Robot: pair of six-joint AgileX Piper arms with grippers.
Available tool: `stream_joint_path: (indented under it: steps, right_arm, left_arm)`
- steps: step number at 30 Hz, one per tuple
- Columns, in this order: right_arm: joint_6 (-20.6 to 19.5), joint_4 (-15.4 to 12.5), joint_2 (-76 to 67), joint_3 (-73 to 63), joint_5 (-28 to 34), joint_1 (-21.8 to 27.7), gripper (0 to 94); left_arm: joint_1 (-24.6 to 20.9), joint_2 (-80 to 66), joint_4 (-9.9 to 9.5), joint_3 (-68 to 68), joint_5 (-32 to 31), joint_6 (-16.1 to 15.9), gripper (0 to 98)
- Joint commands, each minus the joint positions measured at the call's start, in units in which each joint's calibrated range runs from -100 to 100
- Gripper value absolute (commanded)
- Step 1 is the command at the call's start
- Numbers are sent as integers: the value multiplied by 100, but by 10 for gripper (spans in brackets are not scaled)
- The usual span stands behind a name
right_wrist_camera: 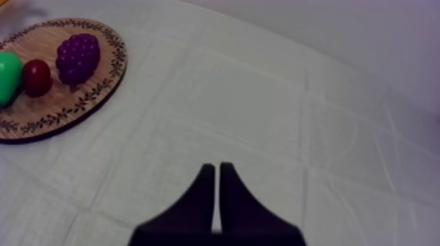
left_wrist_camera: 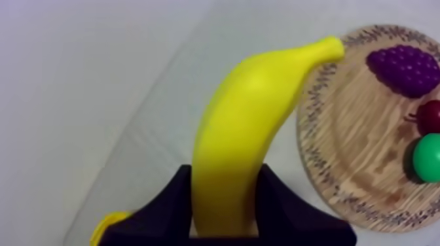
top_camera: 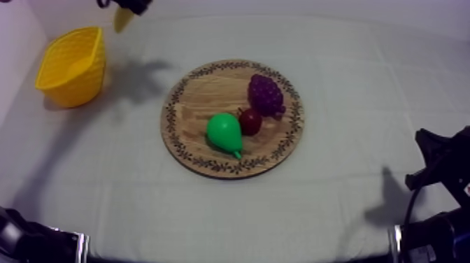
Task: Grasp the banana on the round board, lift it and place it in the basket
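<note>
Carry stage — left jaws clamped on the banana [left_wrist_camera: 242,131], clear of the wooden board [top_camera: 203,91], yellow basket [top_camera: 70,70] near them. Drop remains; right jaws together.

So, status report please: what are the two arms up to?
Left tool shut on banana, held up near yellow basket, not in yet. Right tool shut, empty, over cloth. Nothing seen in the way.

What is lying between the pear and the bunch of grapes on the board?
The small red fruit lies between the pear and the bunch of grapes. The top view and the right wrist view both show it.
</note>
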Motion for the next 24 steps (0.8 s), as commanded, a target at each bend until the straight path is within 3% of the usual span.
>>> stream_joint_path:
  steps: [1,9,14,24]
  right_arm:
    - [-1,1,-3,-5,3,0,6]
    - [-1,1,-3,-5,3,0,6]
    - [-1,1,-3,-5,3,0,6]
    - [-2,1,-3,-5,3,0,6]
  left_arm:
    - [-237,-97,17,-84,87,-13,282]
    - [-992,18,89,-169,124,-32,302]
    - [-1468,358,264,-98,-24,-148,290]
    - [-2005,1068,313,-404,-138,-168,301]
